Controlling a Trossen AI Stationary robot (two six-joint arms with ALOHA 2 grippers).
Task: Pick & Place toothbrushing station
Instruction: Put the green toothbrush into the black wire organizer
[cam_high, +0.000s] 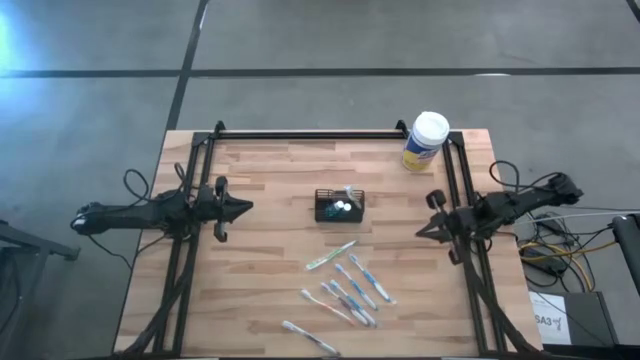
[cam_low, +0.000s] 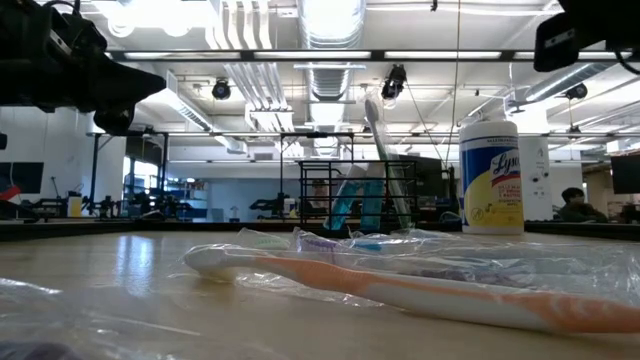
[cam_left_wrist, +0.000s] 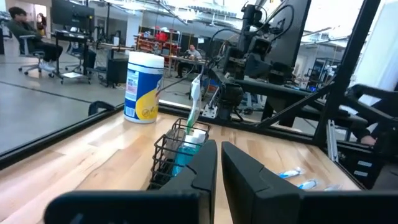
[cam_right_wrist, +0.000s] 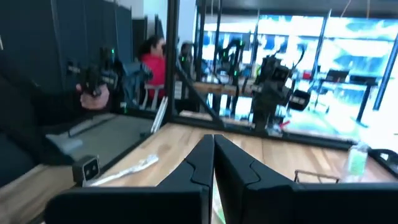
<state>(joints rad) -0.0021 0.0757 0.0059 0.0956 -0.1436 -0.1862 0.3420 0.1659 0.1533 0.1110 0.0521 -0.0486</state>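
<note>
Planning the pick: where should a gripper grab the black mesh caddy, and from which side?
Judging by pose, grip the toothbrushing station by a bare stretch of its upright mesh rim, coming from above: it stands open-topped mid-table, and a toothbrush sticks up inside, so avoid that spot. The left gripper looks slightly nearer.

Light wooden plank table (cam_high: 260, 290): black mesh caddy (cam_high: 339, 207) mid-table; white-lidded yellow-labelled canister (cam_high: 425, 141) far right corner; wrapped toothbrushes (cam_high: 345, 288) near front edge.

A small black mesh-sided toothbrushing station (cam_high: 339, 206) stands upright near the middle of the wooden bench (cam_high: 260, 260), a toothbrush and teal-tinted items poking from its compartments.
</note>
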